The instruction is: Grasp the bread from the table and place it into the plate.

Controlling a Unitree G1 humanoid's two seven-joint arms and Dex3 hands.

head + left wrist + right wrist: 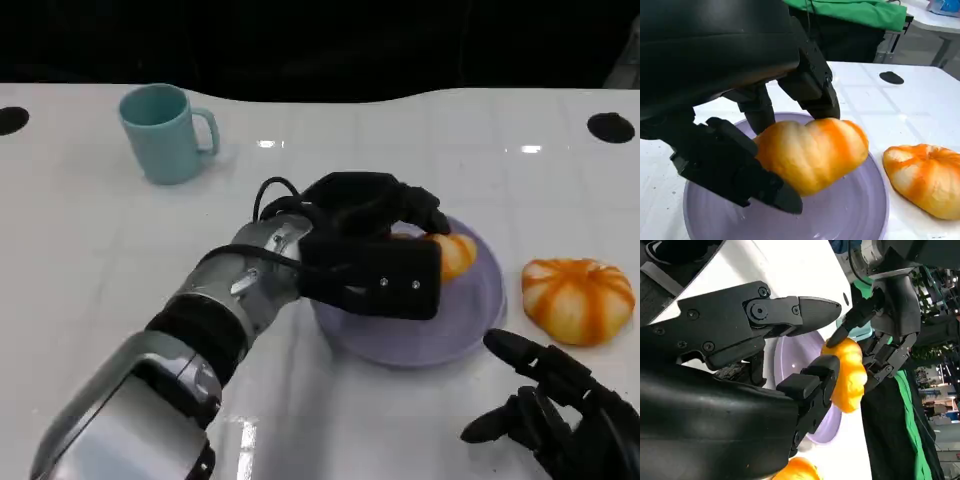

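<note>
The white table (pixel 330 130) carries everything. The purple plate (pixel 470 320) sits near its front edge, toward the right. The left hand (pixel 375 225) reaches over the plate and grips a bread (pixel 812 152) above its inside, probably to lower it in. The right hand (pixel 560 410) rests by the front right corner, fingers apart, holding nothing. A second bread (pixel 578 298) lies just beside the plate; a teal mug (pixel 165 132) stands near the far left edge.

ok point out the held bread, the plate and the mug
held bread (pixel 812 152), left wrist view, middle of its striped crust
plate (pixel 470 325), head view, bare purple rim
mug (pixel 160 135), head view, teal side wall
</note>
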